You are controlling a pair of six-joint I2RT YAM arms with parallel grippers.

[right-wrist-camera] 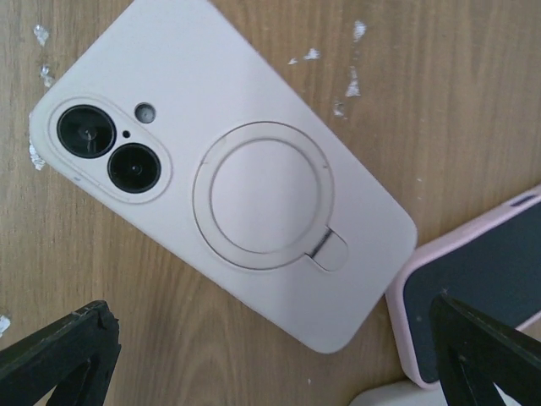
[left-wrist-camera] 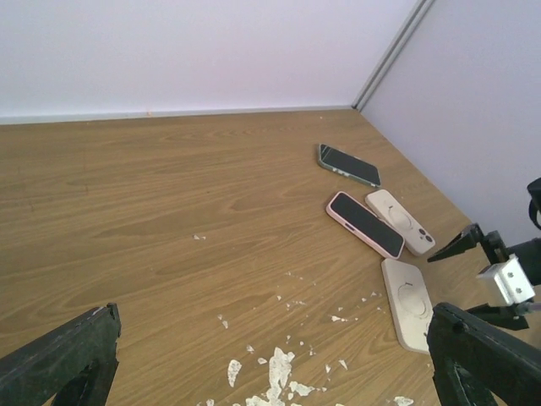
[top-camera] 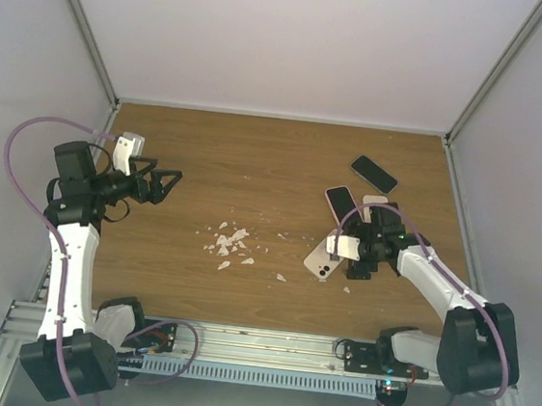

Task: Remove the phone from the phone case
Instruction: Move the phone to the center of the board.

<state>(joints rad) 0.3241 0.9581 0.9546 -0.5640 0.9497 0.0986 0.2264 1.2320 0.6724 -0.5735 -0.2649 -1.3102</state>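
The phone case is cream and smooth, with round corners. It lies flat on the brown table with its back up. A big flat ring sits in the middle of its back, with a small tab on the ring's edge. The phone is inside it. Two round black camera eyes and a small grey dot show through the hole at one end.

From above, the case lies at about 4 o'clock from the middle of the table.

The right gripper hangs over the case. Its two black fingers stand wide apart and hold nothing. The left gripper is far off, at 9 o'clock on the table. Its fingers are wide apart too, and it holds nothing.

There are four flat phone things in all:
- Two are cream. One is the ring case. The other cream one also lies back up, at about 1 o'clock from the ring case.
- One is a phone in a pink case, screen up. It is just beside the ring case, at 12 o'clock.
- One is a dark phone, farther off at 1 o'clock.

There are two arms and two grippers. Lots of little white flakes lie near the middle of the table, too many to count.
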